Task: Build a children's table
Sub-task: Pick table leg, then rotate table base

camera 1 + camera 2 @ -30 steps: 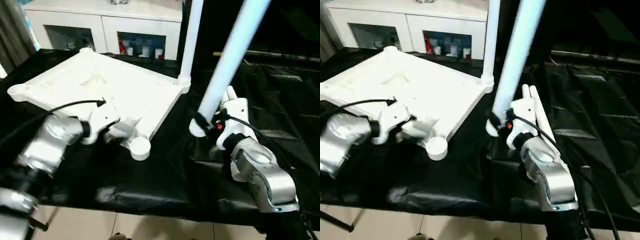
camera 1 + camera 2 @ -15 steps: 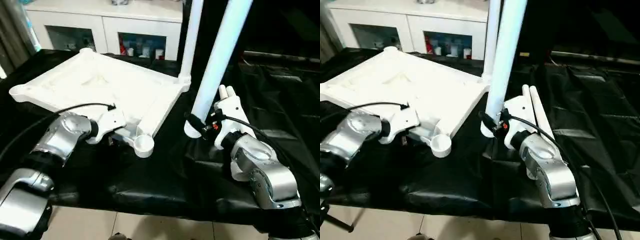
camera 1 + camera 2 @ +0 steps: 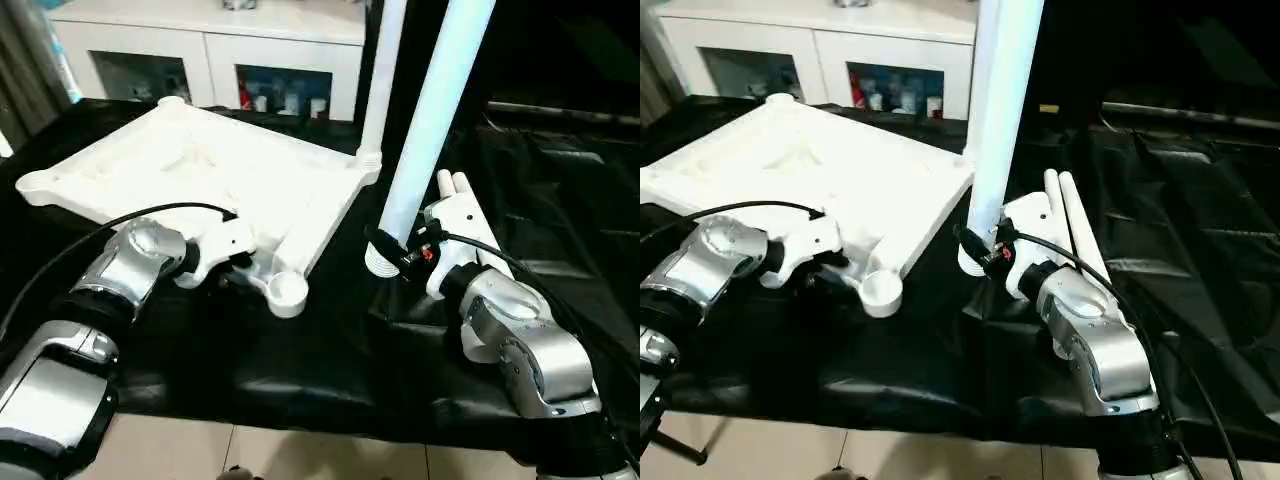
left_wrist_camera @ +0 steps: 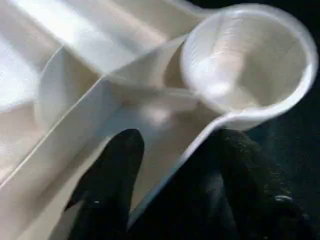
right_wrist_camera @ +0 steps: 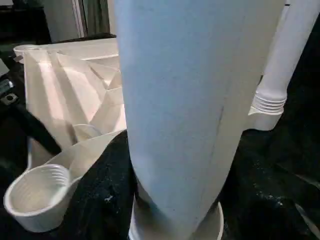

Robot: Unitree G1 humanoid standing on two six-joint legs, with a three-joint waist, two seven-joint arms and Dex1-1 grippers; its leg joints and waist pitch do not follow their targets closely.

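- The black-draped table [image 3: 300,390] carries everything; a white cabinet [image 3: 210,45] with glass doors stands behind it.
- The children's table top [image 3: 200,175] lies upside down on the drape, ribbed underside up, its far side towards the cabinet and its near corner towards the robot.
- One leg [image 3: 383,70] already stands upright in the far right corner socket, its threaded collar seated at the rim.
- A second leg [image 3: 430,110] is clasped by the right gripper [image 3: 400,250] near its wide lower end; its long axis runs nearly vertical, leaning slightly, and its open base hangs just above the drape, to the right of the top and apart from it.
- The empty near corner socket [image 3: 287,292] gapes upward, to the left of that leg's base and a little nearer the robot. The right arm is the one carrying the part; I judge the coming move is a short pull of the top to the right by the left arm to bring this ring under the base, then a push down.
- The left gripper [image 4: 165,180] straddles the top's edge wall just beside that socket, one black finger [image 4: 112,175] inside the rim and one outside; whether it is clamped firm I cannot tell.
- Two spare legs [image 3: 1080,235] lie on the drape beside the right forearm.
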